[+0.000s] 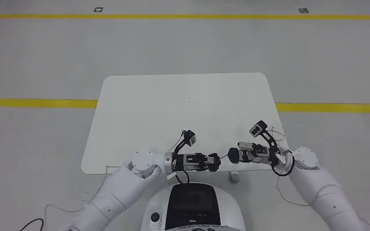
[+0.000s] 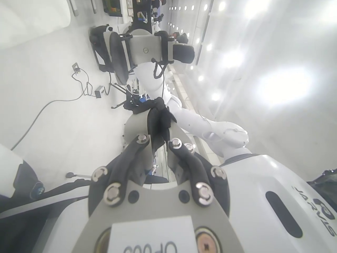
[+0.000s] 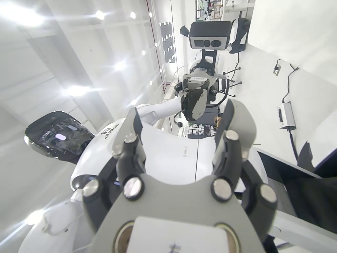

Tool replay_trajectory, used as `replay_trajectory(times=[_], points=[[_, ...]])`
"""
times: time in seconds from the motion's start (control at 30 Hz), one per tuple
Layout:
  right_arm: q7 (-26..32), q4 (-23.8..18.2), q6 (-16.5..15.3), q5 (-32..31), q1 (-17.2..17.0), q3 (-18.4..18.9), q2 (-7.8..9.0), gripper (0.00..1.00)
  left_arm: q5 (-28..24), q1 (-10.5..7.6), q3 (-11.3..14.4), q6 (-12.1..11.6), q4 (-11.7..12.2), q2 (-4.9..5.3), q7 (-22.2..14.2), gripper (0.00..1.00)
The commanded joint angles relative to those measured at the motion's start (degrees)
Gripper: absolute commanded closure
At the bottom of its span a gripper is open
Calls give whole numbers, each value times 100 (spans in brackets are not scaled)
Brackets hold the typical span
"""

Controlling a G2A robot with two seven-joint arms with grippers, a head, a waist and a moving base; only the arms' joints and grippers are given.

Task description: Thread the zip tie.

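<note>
A: Left end effector (image 1: pixel 216 162)?
B: Clenched on the dark zip tie (image 2: pixel 159 107), above the near edge of the worktop (image 1: pixel 185 104).
A: Right end effector (image 1: pixel 232 155)?
B: Released, fingers spread. It faces the left one, tips just apart.

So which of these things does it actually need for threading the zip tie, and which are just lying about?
In the job:
- zip tie, held by the left gripper, fingers shut
- right gripper, fingers open, facing it

Lying about:
- white table
- power box and cable on the floor
- yellow floor lines
</note>
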Motion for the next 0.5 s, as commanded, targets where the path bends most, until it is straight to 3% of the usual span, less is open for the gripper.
replay_trajectory(times=[0.0,0.2,0.47], points=[[0,11,-48,105,29,-85,56,69,0,0,0,0,0,0,0,100],[0,161,-114,346,161,-328,210,77,0,0,0,0,0,0,0,100],[0,274,-114,629,290,-579,333,80,0,0,0,0,0,0,0,100]])
